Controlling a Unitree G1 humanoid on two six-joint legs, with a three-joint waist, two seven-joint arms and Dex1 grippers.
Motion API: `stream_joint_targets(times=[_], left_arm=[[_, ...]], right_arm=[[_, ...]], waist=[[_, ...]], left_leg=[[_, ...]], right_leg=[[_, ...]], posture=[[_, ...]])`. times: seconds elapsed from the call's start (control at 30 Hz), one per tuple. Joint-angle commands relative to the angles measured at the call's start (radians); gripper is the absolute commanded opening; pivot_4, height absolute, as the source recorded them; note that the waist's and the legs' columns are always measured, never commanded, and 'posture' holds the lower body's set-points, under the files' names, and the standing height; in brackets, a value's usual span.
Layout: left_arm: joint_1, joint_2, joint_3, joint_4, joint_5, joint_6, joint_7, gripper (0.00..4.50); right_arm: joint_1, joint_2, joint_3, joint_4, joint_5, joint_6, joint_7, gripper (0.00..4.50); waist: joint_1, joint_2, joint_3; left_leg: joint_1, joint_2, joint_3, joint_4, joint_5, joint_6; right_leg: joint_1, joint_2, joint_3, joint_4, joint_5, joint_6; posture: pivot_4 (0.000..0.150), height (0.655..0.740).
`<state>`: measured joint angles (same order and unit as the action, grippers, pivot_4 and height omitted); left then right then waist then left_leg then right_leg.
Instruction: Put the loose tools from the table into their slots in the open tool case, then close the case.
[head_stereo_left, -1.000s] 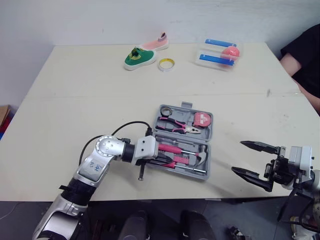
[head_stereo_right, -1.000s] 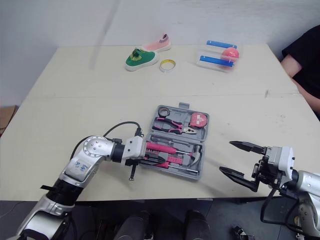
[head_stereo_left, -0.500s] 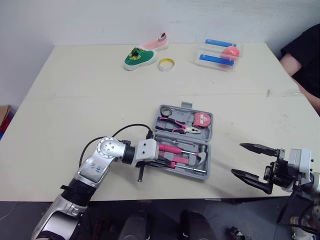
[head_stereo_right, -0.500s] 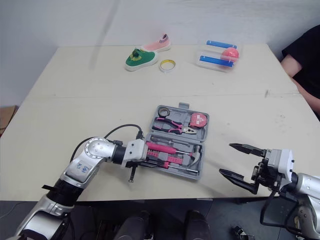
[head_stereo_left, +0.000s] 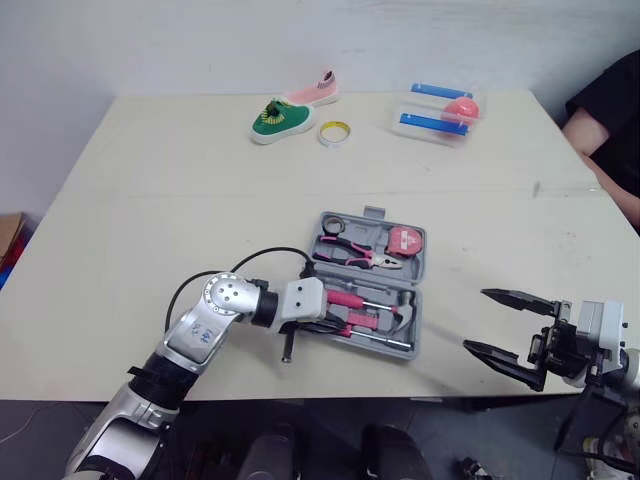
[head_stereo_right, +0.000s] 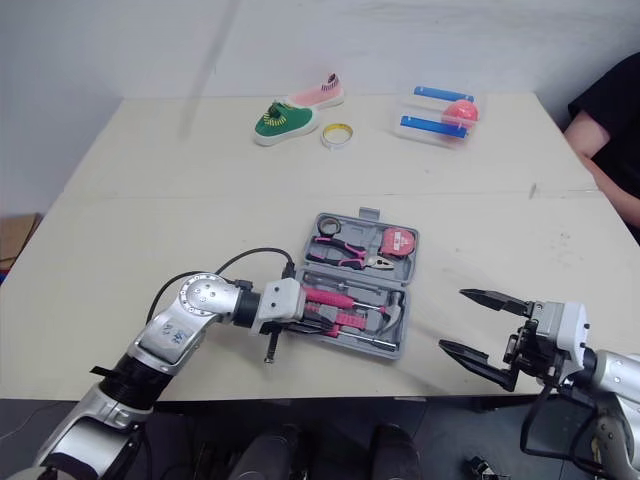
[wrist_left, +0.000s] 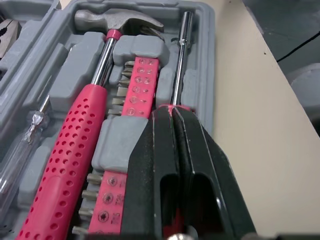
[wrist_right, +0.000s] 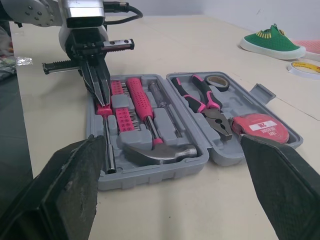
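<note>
pinching one pink-handled, steel-shafted screwdriver (wrist_left: 179, 65), my left gripper (wrist_left: 171, 111) reaches into the single open grey tool case (wrist_right: 150, 181); my right gripper (head_stereo_left: 476, 320) hangs spread nearby.

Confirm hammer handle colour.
The hammer handle is pink with dimpled dots, best seen in the left wrist view.

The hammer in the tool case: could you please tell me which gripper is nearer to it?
Left. The left gripper is over the tool case, shut on the screwdriver lying beside the hammer; the right gripper hangs open off its right side, apart.
</note>
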<state>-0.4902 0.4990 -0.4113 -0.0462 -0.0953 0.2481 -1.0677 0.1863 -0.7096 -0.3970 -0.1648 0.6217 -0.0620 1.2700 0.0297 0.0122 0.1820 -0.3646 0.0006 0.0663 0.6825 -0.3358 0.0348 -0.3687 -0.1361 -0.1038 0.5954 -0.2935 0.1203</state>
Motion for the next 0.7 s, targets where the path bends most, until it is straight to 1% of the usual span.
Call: stream_joint_targets(times=[0.03, 0.07, 0.13, 0.23, 0.33, 0.37, 0.47, 0.53, 0.57, 0.63, 0.67, 0.7], left_arm=[[0.051, 0.038, -0.107, 0.047, 0.106, 0.132, -0.001, 0.03], [0.053, 0.045, -0.122, 0.040, 0.110, 0.163, -0.008, 0.03], [0.056, 0.069, -0.151, 0.040, 0.130, 0.205, -0.015, 0.03], [0.058, 0.079, -0.167, 0.058, 0.139, 0.265, 0.012, 0.03], [0.056, 0.068, -0.172, 0.080, 0.142, 0.265, 0.030, 0.03], [0.056, 0.065, -0.174, 0.086, 0.139, 0.263, 0.032, 0.03], [0.057, 0.066, -0.172, 0.084, 0.128, 0.239, 0.031, 0.03], [0.064, 0.044, -0.120, 0.066, 0.073, 0.170, 0.027, 0.03], [0.065, 0.018, -0.076, 0.057, 0.030, 0.093, 0.024, 0.03], [0.059, -0.026, 0.039, 0.002, -0.084, -0.009, -0.001, 0.03], [0.056, -0.040, 0.088, -0.023, -0.131, -0.022, -0.007, 0.03], [0.056, -0.039, 0.123, -0.049, -0.174, -0.023, -0.028, 0.03]], right_arm=[[0.011, 0.010, -0.019, -0.027, 0.019, -0.009, -0.008, 4.50], [0.010, 0.010, -0.017, -0.025, 0.020, -0.008, -0.006, 4.50], [0.006, 0.011, -0.018, -0.018, 0.020, -0.009, -0.008, 4.50], [0.009, 0.017, -0.021, -0.013, 0.018, -0.005, -0.020, 4.50], [0.007, 0.022, -0.018, 0.001, 0.009, -0.012, -0.027, 4.50], [0.005, 0.026, -0.019, 0.006, 0.009, -0.014, -0.031, 4.50], [-0.003, 0.033, -0.022, 0.014, 0.013, -0.015, -0.041, 4.50], [-0.022, 0.042, -0.031, 0.024, 0.023, -0.012, -0.056, 4.50], [-0.033, 0.042, -0.035, 0.031, 0.024, -0.011, -0.061, 4.50], [-0.052, 0.028, -0.046, 0.048, 0.028, -0.007, -0.056, 4.50], [-0.056, 0.022, -0.052, 0.057, 0.030, -0.006, -0.051, 4.50], [-0.057, 0.017, -0.058, 0.065, 0.034, -0.005, -0.044, 4.50]], waist=[[-0.001, 0.000, -0.001], [-0.001, 0.001, -0.001], [-0.002, 0.001, -0.007], [-0.003, 0.001, -0.020], [-0.002, 0.001, -0.024], [-0.002, 0.001, -0.025], [-0.002, 0.006, -0.028], [-0.003, 0.007, -0.028], [-0.003, 0.008, -0.028], [-0.003, 0.010, -0.026], [-0.003, 0.013, -0.024], [-0.003, 0.009, -0.018]], left_leg=[[0.002, 0.000, -0.001, 0.000, -0.001, 0.000], [0.005, 0.001, -0.002, -0.001, -0.003, -0.001], [0.010, 0.001, -0.002, -0.002, -0.005, -0.001], [0.012, 0.002, -0.002, -0.004, -0.006, -0.002], [0.013, 0.002, -0.004, -0.004, -0.006, -0.002], [0.014, 0.002, -0.004, -0.004, -0.007, -0.004], [0.015, 0.002, -0.005, -0.005, -0.009, -0.006], [0.015, 0.002, -0.005, -0.005, -0.009, -0.006], [0.015, 0.002, -0.005, -0.006, -0.009, -0.006], [0.013, 0.001, -0.005, -0.006, -0.009, -0.005], [0.011, 0.000, -0.005, -0.005, -0.008, -0.004], [0.010, 0.000, -0.005, -0.005, -0.006, -0.002]], right_leg=[[0.002, 0.000, 0.001, -0.001, 0.000, 0.000], [0.007, -0.005, 0.002, -0.003, 0.000, 0.000], [0.012, -0.006, 0.002, -0.005, -0.001, -0.001], [0.013, -0.006, 0.002, -0.006, -0.001, -0.002], [0.015, -0.007, 0.001, -0.007, -0.002, -0.002], [0.015, -0.008, 0.001, -0.007, -0.002, -0.003], [0.017, -0.009, 0.000, -0.008, -0.002, -0.003], [0.018, -0.009, 0.000, -0.009, -0.002, -0.003], [0.018, -0.009, 0.000, -0.009, -0.002, -0.003], [0.015, -0.010, 0.000, -0.009, -0.002, -0.003], [0.013, -0.011, 0.000, -0.008, -0.002, -0.003], [0.011, -0.011, 0.000, -0.008, -0.002, -0.003]], posture=[[0.150, 0.7400], [0.150, 0.7400], [0.150, 0.7400], [0.150, 0.7400], [0.150, 0.7400], [0.150, 0.7400], [0.150, 0.7400], [0.150, 0.7400], [0.150, 0.7400], [0.150, 0.7400], [0.150, 0.7400], [0.150, 0.7400]])
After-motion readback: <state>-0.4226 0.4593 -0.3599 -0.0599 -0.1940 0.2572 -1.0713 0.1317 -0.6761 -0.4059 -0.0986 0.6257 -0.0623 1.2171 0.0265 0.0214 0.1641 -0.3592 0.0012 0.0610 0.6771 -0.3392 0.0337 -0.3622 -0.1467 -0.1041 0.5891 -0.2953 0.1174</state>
